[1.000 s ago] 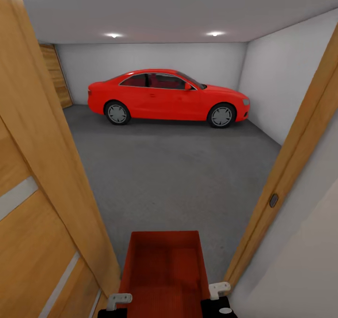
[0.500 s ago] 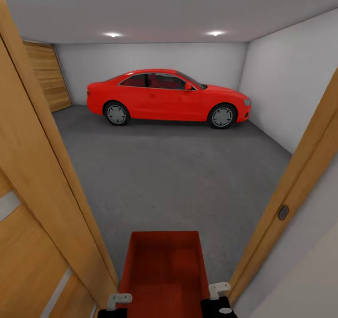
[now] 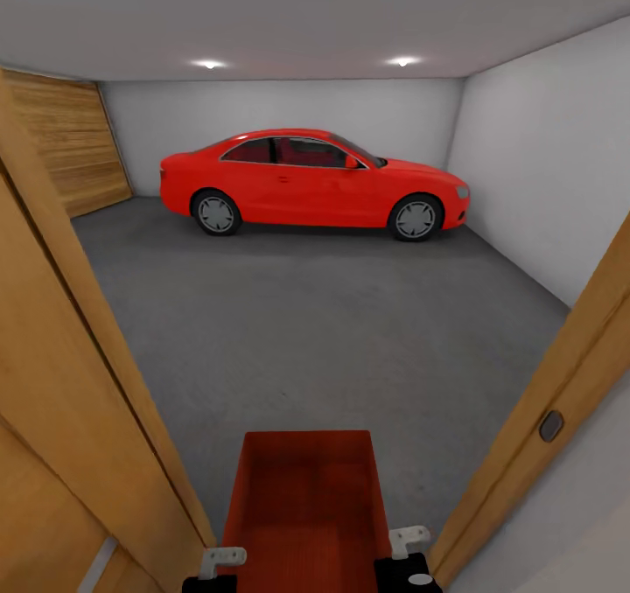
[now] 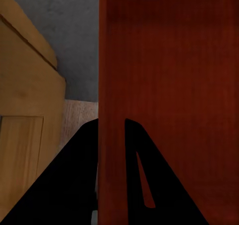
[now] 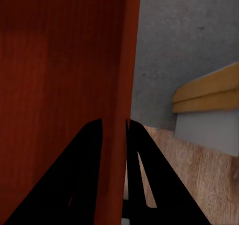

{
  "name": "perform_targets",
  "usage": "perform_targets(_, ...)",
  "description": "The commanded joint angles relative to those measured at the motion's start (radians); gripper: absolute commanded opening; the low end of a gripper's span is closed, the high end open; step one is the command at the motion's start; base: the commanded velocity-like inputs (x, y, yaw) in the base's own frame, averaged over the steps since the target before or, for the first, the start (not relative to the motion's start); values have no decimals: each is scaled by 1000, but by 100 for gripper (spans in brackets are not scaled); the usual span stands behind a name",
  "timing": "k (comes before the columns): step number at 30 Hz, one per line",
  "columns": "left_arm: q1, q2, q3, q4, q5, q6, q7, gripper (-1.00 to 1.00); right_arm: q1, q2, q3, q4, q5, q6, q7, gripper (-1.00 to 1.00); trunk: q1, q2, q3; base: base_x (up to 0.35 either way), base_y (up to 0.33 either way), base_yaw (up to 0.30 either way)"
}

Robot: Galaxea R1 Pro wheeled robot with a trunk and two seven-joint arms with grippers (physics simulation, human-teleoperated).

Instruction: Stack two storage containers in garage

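Note:
One orange-red storage container (image 3: 306, 505) hangs low in front of me, open top up, held between both arms in the doorway to the garage. My left gripper (image 3: 220, 562) is shut on its left wall, and the left wrist view has the black fingers (image 4: 74, 185) straddling that thin wall (image 4: 164, 75). On the opposite wall (image 5: 59, 75) my right gripper (image 3: 407, 542) is shut in the same way, one finger (image 5: 144, 180) on each side. The dark grey concrete floor (image 3: 315, 313) of the garage stretches ahead.
A red car (image 3: 311, 182) is parked across the far end of the garage. A wooden door frame (image 3: 70, 357) stands close on the left and another frame (image 3: 560, 383) on the right. A wood-slat garage door (image 3: 66, 147) covers the left wall. Light wood planks (image 5: 199, 180) lie below.
The camera has moved forward through the doorway: both door frames slid outward and more of the slatted door and floor shows. The container stays held the same way.

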Motion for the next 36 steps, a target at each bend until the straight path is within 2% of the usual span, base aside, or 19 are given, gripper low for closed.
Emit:
perform_targets(1,-1,15,-7,-2,4,-28,7,-100,0,-27,12,4,-7,4,-1,-100,1,-1,-2,171,0,0)
perform_targets(36,-2,15,-7,-2,4,-28,7,-100,0,-27,12,4,-7,4,-1,-100,1,-1,-2,171,0,0)
